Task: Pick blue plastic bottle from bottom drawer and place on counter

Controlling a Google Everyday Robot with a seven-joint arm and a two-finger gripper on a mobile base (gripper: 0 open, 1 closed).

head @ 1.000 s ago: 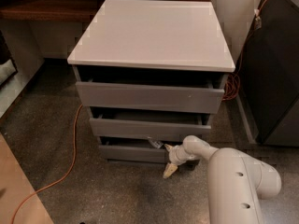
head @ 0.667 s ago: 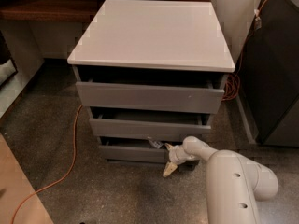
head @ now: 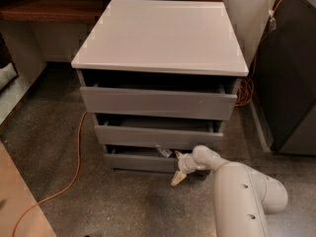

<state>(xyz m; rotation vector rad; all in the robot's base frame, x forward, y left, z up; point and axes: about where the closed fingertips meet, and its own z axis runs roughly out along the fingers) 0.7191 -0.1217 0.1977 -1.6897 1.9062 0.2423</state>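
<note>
Camera view looks down on a grey three-drawer cabinet (head: pixel 80 79) standing on a speckled grey-brown floor (head: pixel 44 147). The robot's cream two-finger gripper (head: pixel 177 169) hangs at the front edge of the bottom drawer (head: pixel 136 162), the lowest grey flat-fronted drawer, which stands pulled out a little. The gripper is spread wide open.

The blue plastic bottle (head: pixel 164 152) shows only as a small pale and dark sliver in the bottom drawer's opening, under the front of the middle grey drawer (head: pixel 158 136). It lies just beside the gripper, at the gripper's 10 o'clock; whether the two touch cannot be told. Its cap and label cannot be made out.

A smooth white square counter (head: pixel 163 33) tops the cabinet. The top grey drawer (head: pixel 197 105) and the middle one each show a dark gap above their fronts. The thick cream robot arm (head: pixel 247 196) reaches in from 5 o'clock. An orange cable (head: pixel 76 152) trails over the floor at the cabinet's 8 o'clock. A dark brown wooden shelf (head: pixel 49 9) runs at 10 o'clock, and a tall dark box-like unit (head: pixel 291 83) stands at 3 o'clock.
</note>
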